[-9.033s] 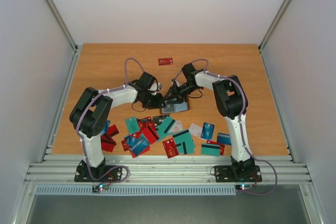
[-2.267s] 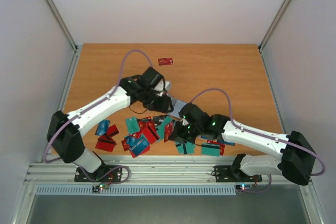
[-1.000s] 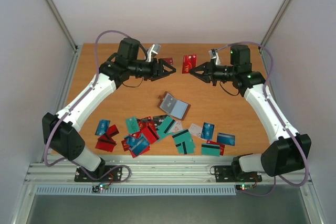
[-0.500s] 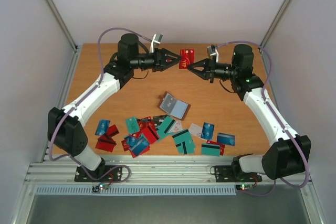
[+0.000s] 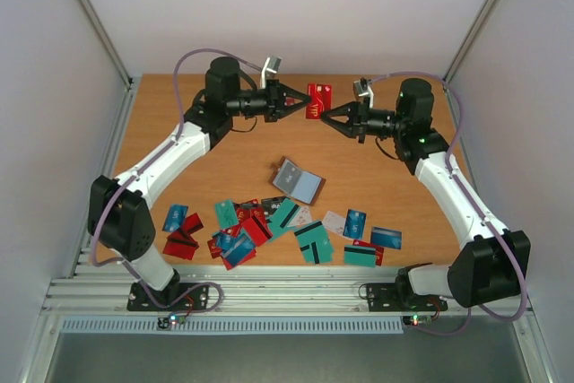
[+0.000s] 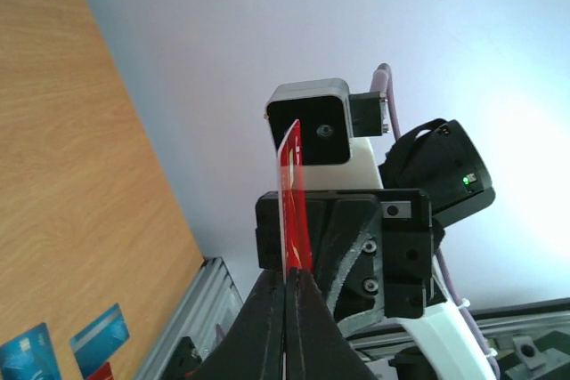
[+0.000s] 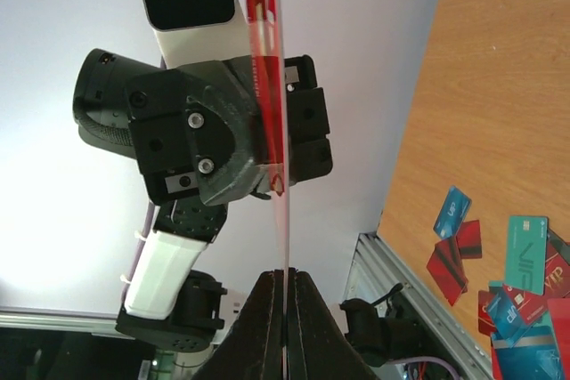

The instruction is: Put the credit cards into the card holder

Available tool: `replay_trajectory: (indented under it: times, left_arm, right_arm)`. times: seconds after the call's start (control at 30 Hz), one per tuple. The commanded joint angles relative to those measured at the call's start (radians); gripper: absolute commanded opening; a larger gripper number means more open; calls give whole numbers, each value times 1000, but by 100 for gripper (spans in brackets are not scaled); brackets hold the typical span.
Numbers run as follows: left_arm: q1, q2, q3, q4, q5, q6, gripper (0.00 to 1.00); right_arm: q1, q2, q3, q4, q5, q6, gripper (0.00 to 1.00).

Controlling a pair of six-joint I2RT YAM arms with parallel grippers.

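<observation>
A red credit card (image 5: 319, 98) hangs in the air above the far middle of the table, held between both grippers. My left gripper (image 5: 302, 105) is shut on its left edge, and my right gripper (image 5: 325, 115) is shut on its right edge. In the left wrist view the card (image 6: 292, 193) stands edge-on out of the closed gripper (image 6: 287, 280). The right wrist view shows the card (image 7: 270, 86) the same way in its gripper (image 7: 285, 280). The brown card holder (image 5: 299, 182) lies open on the table's middle, below the grippers.
Several loose cards in teal, red, blue and white (image 5: 269, 221) lie scattered along the front of the table, from the red ones at the left (image 5: 182, 239) to a blue one at the right (image 5: 386, 238). An aluminium rail (image 5: 287, 293) runs along the near edge.
A second ago my right gripper alone held the red card and my left gripper was open beside it. The left gripper has moved right and shut on the card.
</observation>
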Motion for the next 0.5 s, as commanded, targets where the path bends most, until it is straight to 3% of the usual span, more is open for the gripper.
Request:
replay_trajectory:
  times: [0.0,0.1,0.13,0.27,0.37,0.47]
  left_arm:
    - [5,33,18,89,43,-27,0]
    - [13,30,21,-16,41,34,0]
    - [20,23,17,-108,35,66,0]
    - [37,-3,-5,-419,-29,300,0]
    - [38,6,-1,-661,-105,522,0]
    - [38,22,-34,-775,-155,665,0]
  right_arm:
    - [9,-13,-3,-10,-30,-41,5]
    - [9,-11,32,-271,30,-197,33]
    - [9,-7,48,-395,69,-280,38]
    - [10,24,28,-691,210,-510,39]
    - [10,12,-86,-656,233,-536,37]
    - [20,26,-194,-565,225,-501,34]
